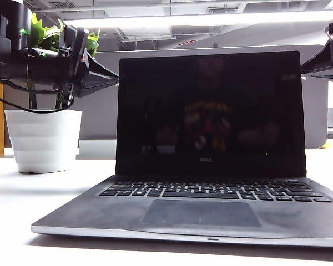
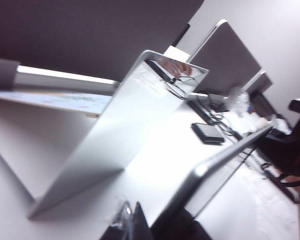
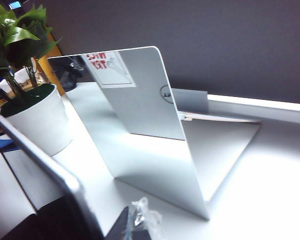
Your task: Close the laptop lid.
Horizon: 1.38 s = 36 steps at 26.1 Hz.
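Note:
The laptop sits open in the middle of the table, keyboard toward the exterior camera. Its lid stands nearly upright with the black screen facing forward. My left gripper is shut and holds nothing; its tip is at the lid's upper left edge, behind the screen. In the left wrist view the shut fingers lie beside the lid's silver edge. My right gripper is shut at the lid's upper right edge. In the right wrist view its fingers sit behind the lid's edge. I cannot tell whether either touches the lid.
A white plant pot with green leaves stands left of the laptop, under the left arm. Behind the laptop stands a mirror-like panel on a silver base, reflecting the lid's sticker. A grey partition runs along the back.

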Motion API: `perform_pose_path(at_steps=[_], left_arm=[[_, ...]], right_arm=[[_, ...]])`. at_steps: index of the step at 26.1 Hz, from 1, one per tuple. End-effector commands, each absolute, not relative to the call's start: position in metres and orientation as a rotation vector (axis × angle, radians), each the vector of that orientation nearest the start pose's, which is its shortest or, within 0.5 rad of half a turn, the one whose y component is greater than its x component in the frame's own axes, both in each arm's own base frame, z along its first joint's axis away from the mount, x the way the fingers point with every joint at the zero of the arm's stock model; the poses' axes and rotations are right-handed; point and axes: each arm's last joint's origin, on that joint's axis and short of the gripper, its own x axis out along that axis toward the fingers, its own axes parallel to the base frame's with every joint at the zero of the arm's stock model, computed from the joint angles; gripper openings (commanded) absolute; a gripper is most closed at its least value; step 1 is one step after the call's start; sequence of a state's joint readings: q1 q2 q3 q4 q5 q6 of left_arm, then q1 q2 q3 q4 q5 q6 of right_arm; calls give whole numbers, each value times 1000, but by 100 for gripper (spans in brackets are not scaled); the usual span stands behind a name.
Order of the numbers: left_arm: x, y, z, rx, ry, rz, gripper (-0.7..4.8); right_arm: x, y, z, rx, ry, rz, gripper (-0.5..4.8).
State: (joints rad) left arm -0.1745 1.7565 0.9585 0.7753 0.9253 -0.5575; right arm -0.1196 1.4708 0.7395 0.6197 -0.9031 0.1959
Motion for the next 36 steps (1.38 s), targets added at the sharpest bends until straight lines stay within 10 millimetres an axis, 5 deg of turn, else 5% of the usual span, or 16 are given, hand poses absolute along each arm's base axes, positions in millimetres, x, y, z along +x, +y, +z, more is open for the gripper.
perform_pose_path(at_steps=[1, 13, 27, 36], left_arm=[[351, -97, 232, -545, 416, -1270, -5], [342, -93, 229, -658, 712, -1524, -5], [339, -93, 217, -787, 907, -1502, -5], [320, -89, 175, -814, 1015, -1407, -5]], right_arm=[[297, -1, 240, 284, 214, 1005, -1], [292, 1, 235, 489, 395, 1147, -1], [281, 3, 209, 702, 670, 1115, -1], [263, 14, 183, 671, 831, 1055, -1]])
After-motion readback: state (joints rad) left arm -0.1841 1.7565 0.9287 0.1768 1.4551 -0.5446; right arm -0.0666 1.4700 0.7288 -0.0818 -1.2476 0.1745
